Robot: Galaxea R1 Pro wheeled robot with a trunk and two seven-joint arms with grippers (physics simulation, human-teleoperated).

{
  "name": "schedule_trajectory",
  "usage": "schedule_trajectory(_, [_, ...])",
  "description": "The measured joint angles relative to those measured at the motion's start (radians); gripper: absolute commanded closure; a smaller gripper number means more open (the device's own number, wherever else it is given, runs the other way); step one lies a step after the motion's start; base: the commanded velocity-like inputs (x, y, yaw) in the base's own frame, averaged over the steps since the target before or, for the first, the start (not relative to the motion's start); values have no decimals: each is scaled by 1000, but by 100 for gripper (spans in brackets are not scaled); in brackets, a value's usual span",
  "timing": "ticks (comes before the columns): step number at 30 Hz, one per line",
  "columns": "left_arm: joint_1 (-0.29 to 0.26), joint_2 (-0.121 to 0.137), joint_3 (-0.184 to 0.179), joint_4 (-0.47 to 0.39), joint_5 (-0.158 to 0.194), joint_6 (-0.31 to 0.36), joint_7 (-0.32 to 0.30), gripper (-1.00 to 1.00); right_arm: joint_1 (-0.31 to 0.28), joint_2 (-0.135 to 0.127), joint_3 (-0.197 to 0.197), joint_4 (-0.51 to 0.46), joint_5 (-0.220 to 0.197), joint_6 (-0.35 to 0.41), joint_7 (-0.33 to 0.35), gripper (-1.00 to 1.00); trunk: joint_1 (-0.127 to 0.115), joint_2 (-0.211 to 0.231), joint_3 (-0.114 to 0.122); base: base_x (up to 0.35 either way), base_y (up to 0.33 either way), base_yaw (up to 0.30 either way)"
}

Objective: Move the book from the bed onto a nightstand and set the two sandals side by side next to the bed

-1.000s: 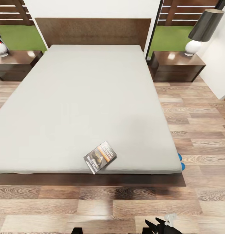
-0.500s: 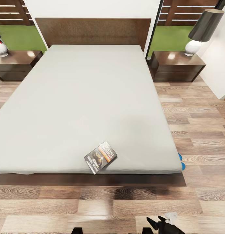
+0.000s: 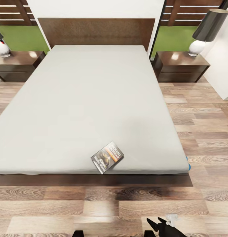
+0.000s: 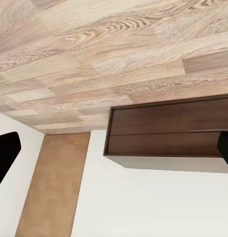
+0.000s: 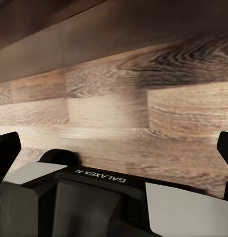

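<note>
Book (image 3: pixel 107 157) flat on bed (image 3: pixel 87 98), near foot edge, long axis skewed diagonal. Lies ahead and slightly left of right gripper (image 3: pixel 161 225), low over floor (image 3: pixel 94 210); right arm nearer. Both grippers' fingertips (image 5: pixel 6 148) spread wide, empty. Blue sandal sliver (image 3: pixel 189 166) at bed's right corner.

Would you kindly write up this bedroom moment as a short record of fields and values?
book: book lies flat on the bed's mattress, near the foot edge
sandals: a sliver of blue peeks past the bed's front right corner, on the floor
nightstands: one at left, one at right, each bearing a lamp
left hand: fingers spread, nothing between
right hand: low at the head view's bottom edge, open, empty
task status: book not yet moved
</note>
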Motion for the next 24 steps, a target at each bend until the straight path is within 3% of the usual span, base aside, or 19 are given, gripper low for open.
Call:
schedule_trajectory(7, [0,0,0,0,0,0,0,-100,0,0,-4,0,-25,1,41,-100,0,0,0,-56,170,0])
schedule_trajectory(18, [0,0,0,0,0,0,0,-100,0,-6,-10,0,-107,3,60,-100,0,0,0,-14,62,0])
schedule_trajectory(24, [0,0,0,0,0,0,0,-100,1,-10,-34,0,-161,2,67,-100,0,0,0,-3,131,0])
